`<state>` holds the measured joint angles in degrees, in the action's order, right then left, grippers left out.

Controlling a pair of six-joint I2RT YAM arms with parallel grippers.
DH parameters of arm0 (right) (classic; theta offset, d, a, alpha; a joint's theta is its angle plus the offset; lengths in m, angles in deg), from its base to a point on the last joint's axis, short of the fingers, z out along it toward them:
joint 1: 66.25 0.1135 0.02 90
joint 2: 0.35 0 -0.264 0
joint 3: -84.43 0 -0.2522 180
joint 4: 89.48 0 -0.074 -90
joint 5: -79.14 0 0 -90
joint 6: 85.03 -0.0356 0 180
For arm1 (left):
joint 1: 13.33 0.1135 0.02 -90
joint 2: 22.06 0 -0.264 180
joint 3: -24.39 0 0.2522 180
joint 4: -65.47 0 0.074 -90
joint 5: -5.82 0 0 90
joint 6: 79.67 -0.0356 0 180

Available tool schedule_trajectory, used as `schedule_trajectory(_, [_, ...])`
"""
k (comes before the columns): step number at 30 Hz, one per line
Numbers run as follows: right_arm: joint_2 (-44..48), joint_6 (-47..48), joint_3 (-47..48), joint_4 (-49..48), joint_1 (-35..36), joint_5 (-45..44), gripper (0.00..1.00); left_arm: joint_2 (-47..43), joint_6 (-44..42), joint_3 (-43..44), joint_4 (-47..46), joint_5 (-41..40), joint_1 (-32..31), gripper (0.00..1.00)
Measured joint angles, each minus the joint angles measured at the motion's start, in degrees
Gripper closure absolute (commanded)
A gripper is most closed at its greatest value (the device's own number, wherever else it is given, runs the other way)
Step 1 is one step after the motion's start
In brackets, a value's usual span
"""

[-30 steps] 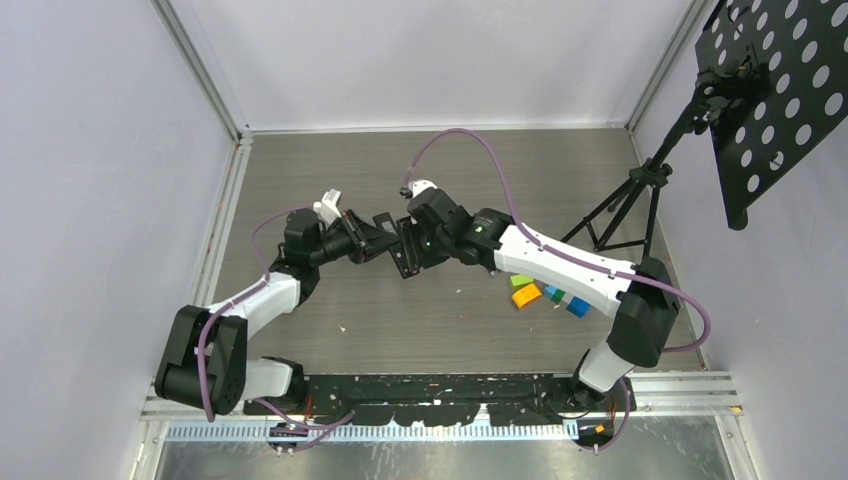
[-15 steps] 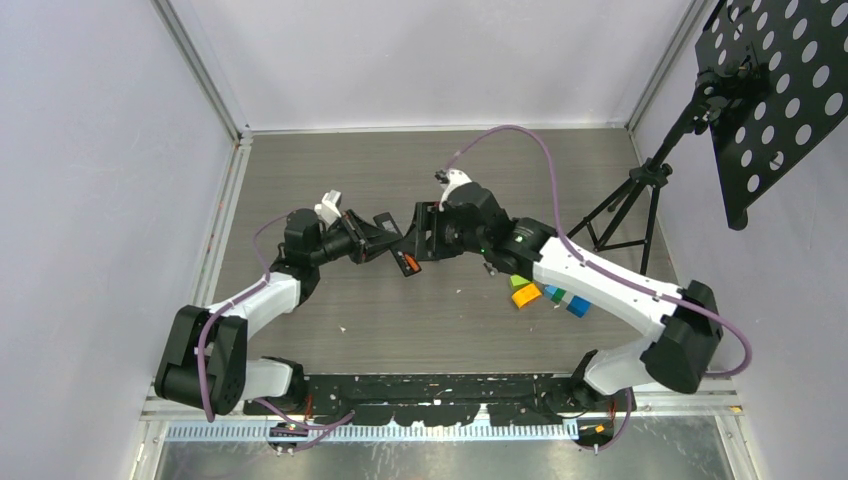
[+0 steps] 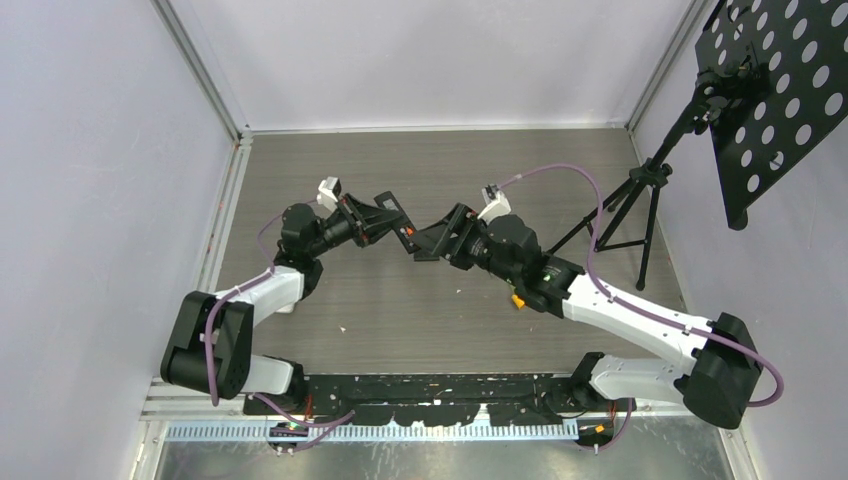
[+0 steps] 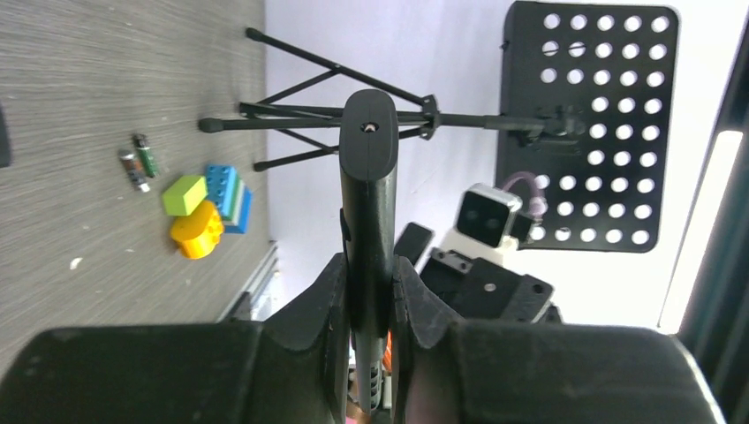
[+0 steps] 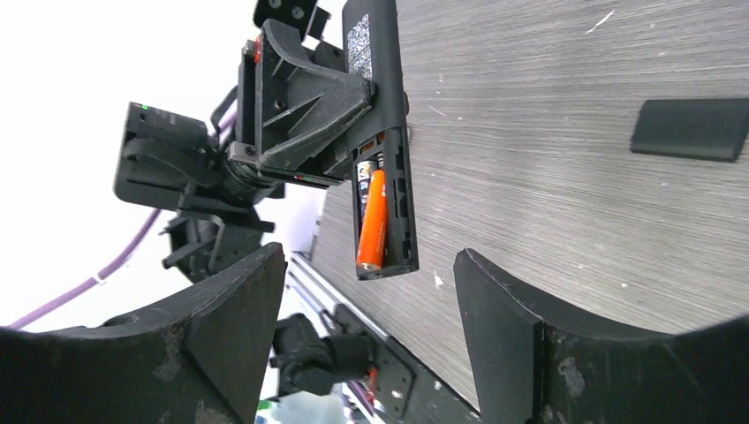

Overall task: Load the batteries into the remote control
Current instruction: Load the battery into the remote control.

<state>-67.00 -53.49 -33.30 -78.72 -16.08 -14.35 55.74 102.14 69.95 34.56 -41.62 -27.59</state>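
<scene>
Two arms meet over the middle of the table (image 3: 400, 320), so going from the left. The left gripper (image 3: 383, 218) is clamped tight on the remote control (image 5: 393, 146) and holds it up off the wood by its broad faces. On the left wrist cam the remote is edge-on, squeezed between both fingers (image 4: 329, 296), with one end sticking out well past them.

The battery bay is uncovered, and an orange battery (image 5: 373, 221) sits lengthwise in it.

Just right of that, the right gripper (image 3: 432, 242) points at the bay end of the remote. Its jaws are spread wide and there's nothing in them. On the right wrist cam its two fingers (image 5: 234, 327) frame that end of the remote without touching it. A flat black cover piece (image 5: 691, 129) lies on the table, well apart from the remote.

Further right it gets crowded under the right arm, so the top cam hides most of it. The left wrist cam does better. It shows a green block (image 4: 184, 194), a yellow block (image 4: 196, 234) and a blue block (image 4: 228, 190) bunched together and touching. Near them are two loose batteries (image 4: 134, 168) lying side by side on the table, one greenish-black and the other greyish. I can't read any labels at that size.

Far right is a black tripod stand (image 3: 640, 195) on the table's right edge, with a perforated panel (image 3: 775, 90) mounted on it.
</scene>
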Motion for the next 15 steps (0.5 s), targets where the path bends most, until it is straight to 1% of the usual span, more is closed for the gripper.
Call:
schedule_trajectory(8, [0.74, -9.55, -6.19, -12.48, 0.0, -0.42, 0.25, 0.57, 7.17, 0.0, -5.14, -0.13, 0.0, 1.0])
schedule_trajectory(15, [-0.17, -13.25, -6.64, -19.1, 0.0, -0.74, 0.37, 0.55, 9.53, 0.0, -5.86, -0.55, 0.0, 1.0])
